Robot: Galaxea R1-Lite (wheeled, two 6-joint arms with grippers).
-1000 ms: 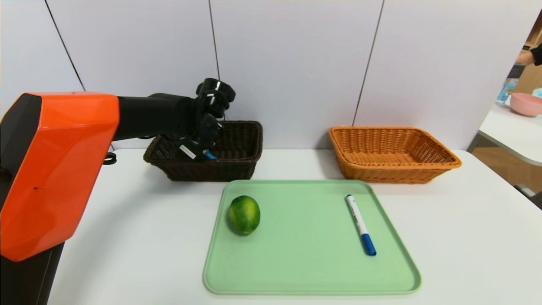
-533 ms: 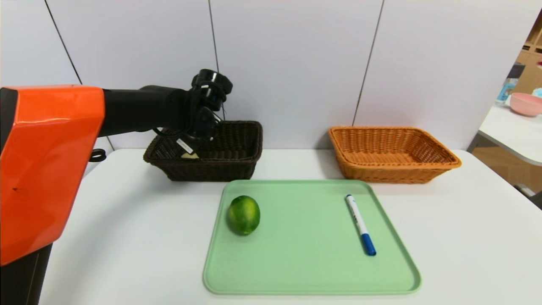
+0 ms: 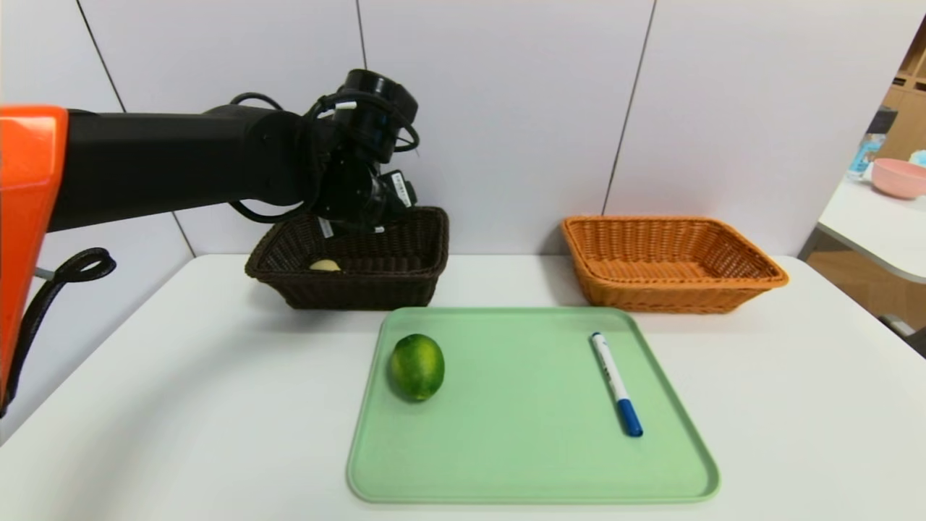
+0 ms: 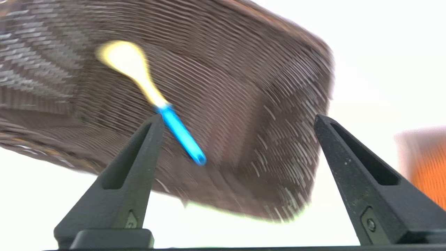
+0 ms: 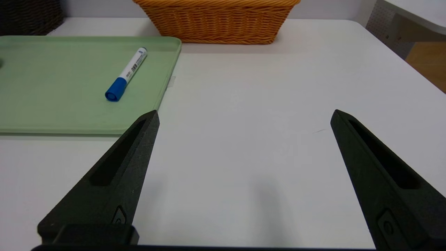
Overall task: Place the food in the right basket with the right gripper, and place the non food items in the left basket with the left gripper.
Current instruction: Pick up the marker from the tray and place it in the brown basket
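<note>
the left claw (image 4: 238, 118), spread, hovers over the dark-brown woven wicker basket (image 3: 354, 289) at eleven o'clock; the right claw (image 5: 245, 113) idles spread above the white desk (image 5: 244, 157).

The left claw (image 4: 238, 118) hangs with its fingers (image 4: 139, 164) spread wide, one to each side, nothing between their tips. Just above it sits the black wrist (image 3: 354, 166), looped with cable (image 3: 409, 137) and carrying a small white label (image 3: 401, 188). Behind the wrist, the black forearm (image 3: 173, 163) reaches back toward the robot's left, nearly level, ending in an orange-red casing (image 3: 29, 166) well away from the claw. The right claw (image 5: 245, 111) is idle, well apart from the left one, toward the robot's right, its own fingers (image 5: 115, 164) wide open and bare.
</note>
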